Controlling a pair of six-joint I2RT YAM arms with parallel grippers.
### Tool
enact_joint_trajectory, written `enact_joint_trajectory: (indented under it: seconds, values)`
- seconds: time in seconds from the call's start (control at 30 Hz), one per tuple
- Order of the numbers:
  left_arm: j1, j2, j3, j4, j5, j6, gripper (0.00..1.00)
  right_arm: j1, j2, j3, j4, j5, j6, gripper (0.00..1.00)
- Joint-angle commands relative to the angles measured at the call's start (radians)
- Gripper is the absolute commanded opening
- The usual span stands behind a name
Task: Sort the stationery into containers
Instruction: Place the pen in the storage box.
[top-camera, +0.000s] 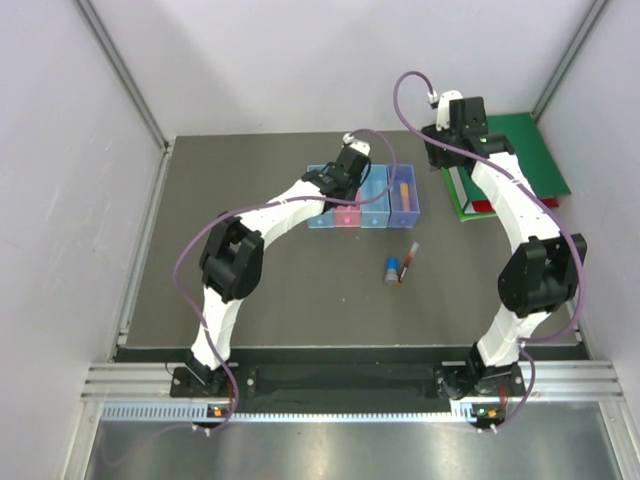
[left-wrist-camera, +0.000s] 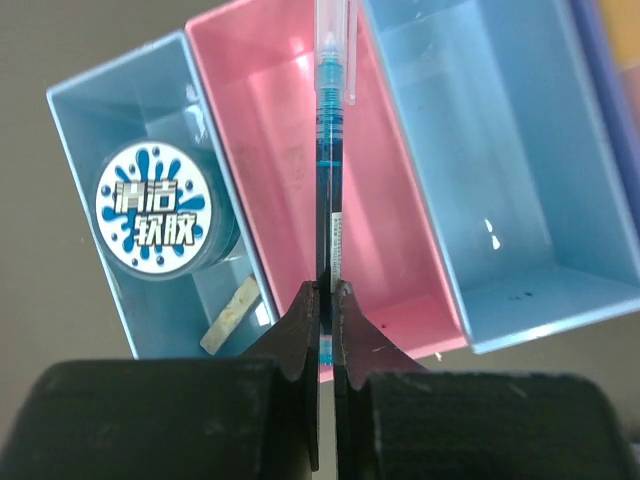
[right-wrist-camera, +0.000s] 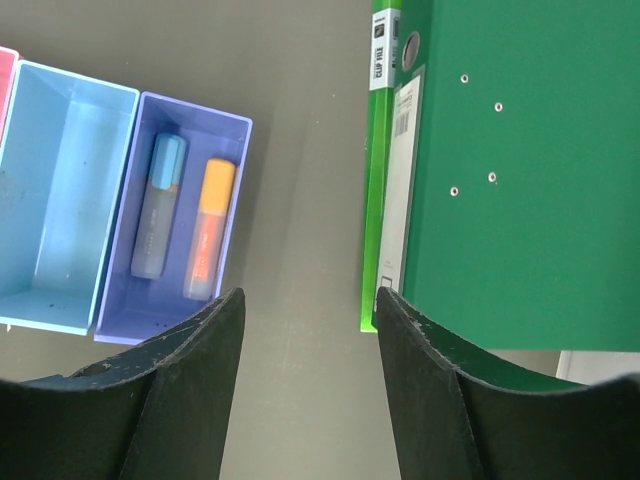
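Note:
My left gripper (left-wrist-camera: 327, 290) is shut on a thin clear pen with blue ink (left-wrist-camera: 330, 150), which hangs over the pink bin (left-wrist-camera: 260, 150). The blue bin (left-wrist-camera: 165, 310) beside it holds a round blue jar (left-wrist-camera: 153, 220) and a tan eraser (left-wrist-camera: 232, 313). Nothing lies in the light-blue bin (left-wrist-camera: 500, 170). In the purple bin (right-wrist-camera: 190, 125) lie a light-blue marker (right-wrist-camera: 158, 205) and an orange highlighter (right-wrist-camera: 208, 228). My right gripper (right-wrist-camera: 310, 297) is open and holds nothing, above bare table between the purple bin and a green binder (right-wrist-camera: 520, 180). A small blue cylinder (top-camera: 392, 270) and a red pen (top-camera: 408, 262) lie on the table.
Green binders (top-camera: 530, 150) are stacked at the back right, close to the right arm. The four bins stand in a row at mid-table. Grey walls enclose the dark table on the left, back and right.

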Motion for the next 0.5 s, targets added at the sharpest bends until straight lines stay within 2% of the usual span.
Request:
enact_joint_trajectory:
  seconds: [0.0, 0.27, 0.3, 0.33, 0.43, 0.47]
  values:
    - [0.018, 0.017, 0.027, -0.018, -0.065, -0.083, 0.0, -0.01, -0.068, 0.035, 0.03, 0.016, -0.003, 0.56]
    - [0.02, 0.038, -0.028, 0.028, -0.036, -0.08, 0.0, -0.012, -0.078, 0.028, 0.027, 0.01, -0.002, 0.56]
    - [0.02, 0.04, -0.036, 0.035, -0.033, -0.074, 0.04, -0.01, -0.08, 0.026, 0.027, 0.011, 0.0, 0.56]
    - [0.02, 0.041, -0.047, 0.039, -0.03, -0.059, 0.19, -0.01, -0.081, 0.023, 0.025, 0.008, 0.0, 0.56]
    - [0.02, 0.029, -0.073, 0.077, -0.022, -0.032, 0.23, -0.01, -0.094, 0.003, 0.013, -0.01, 0.007, 0.58]
    - [0.018, 0.023, -0.093, 0.103, -0.016, -0.023, 0.29, -0.007, -0.104, -0.005, 0.008, -0.029, 0.017, 0.59]
